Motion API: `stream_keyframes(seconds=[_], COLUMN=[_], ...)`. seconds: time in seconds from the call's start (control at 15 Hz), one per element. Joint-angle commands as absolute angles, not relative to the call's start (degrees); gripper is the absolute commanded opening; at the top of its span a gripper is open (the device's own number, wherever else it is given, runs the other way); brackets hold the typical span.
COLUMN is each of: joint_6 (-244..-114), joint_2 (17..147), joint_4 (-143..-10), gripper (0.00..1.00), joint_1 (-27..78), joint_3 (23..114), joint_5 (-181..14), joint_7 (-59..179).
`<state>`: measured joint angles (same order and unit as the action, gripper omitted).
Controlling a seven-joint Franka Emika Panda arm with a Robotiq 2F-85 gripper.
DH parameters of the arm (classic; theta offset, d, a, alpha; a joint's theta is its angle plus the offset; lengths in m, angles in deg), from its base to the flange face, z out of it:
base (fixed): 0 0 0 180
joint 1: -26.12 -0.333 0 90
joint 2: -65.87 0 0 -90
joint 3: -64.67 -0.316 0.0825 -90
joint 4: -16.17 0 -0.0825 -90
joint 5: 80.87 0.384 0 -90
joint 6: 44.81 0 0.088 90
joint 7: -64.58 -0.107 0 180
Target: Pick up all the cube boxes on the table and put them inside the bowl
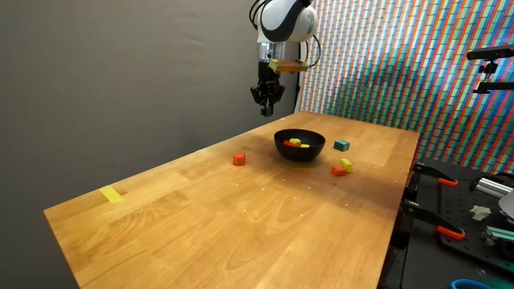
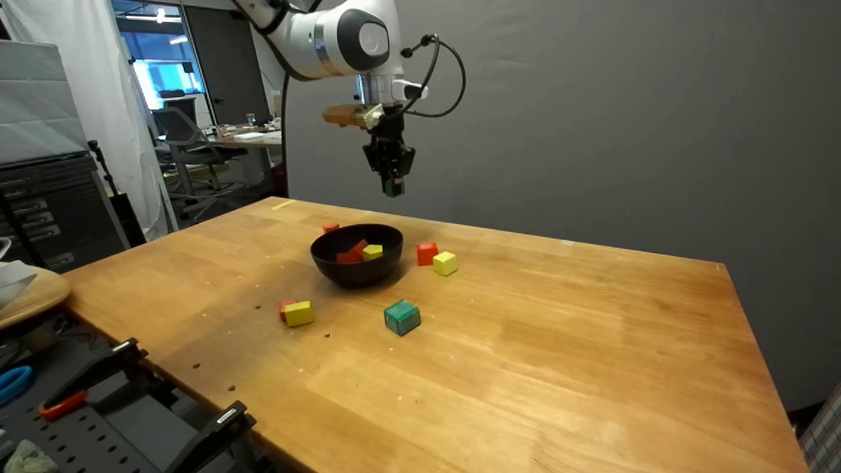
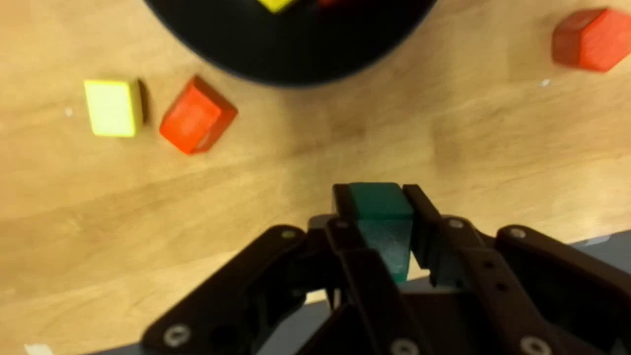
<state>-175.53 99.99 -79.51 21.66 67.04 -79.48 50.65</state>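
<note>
My gripper (image 1: 267, 107) is shut on a green cube (image 3: 383, 217), held high above the table's (image 1: 249, 241) far edge, beside the black bowl (image 1: 299, 155). In the wrist view the bowl (image 3: 296, 64) lies ahead of the jaws. Red and yellow cubes (image 2: 372, 252) lie inside it. On the table, a red cube (image 1: 239, 159) stands at one side of the bowl. A red cube (image 2: 426, 253) and a yellow cube (image 2: 445, 263) stand at another; the bowl hides them in an exterior view. A second green cube (image 2: 402, 317) and a yellow cube (image 2: 299, 313) touching a red cube (image 2: 285, 309) stand separately.
A flat yellow strip (image 1: 111, 194) lies on the table near a corner. A dark side bench with clamps (image 1: 433, 220) adjoins the table's long edge. A grey wall (image 1: 120, 100) stands behind the opposite edge.
</note>
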Motion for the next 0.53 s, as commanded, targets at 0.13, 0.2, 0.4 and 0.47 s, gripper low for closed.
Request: stream_keyframes(seconds=[0.13,0.2,0.4,0.47], joint_6=[-168.5,-167.6,-167.2,-168.2], joint_2=[85.3,84.6,83.2,82.9], joint_4=[-96.6,-98.0,-101.5,-102.5], gripper=[0.07,0.07,0.13,0.54], joint_1=[24.2,24.6,25.7,25.9], joint_3=[66.1,66.2,66.3,66.2], joint_5=[-73.3,-72.5,-70.3,-69.7], joint_7=[49.7,49.2,49.4,49.8])
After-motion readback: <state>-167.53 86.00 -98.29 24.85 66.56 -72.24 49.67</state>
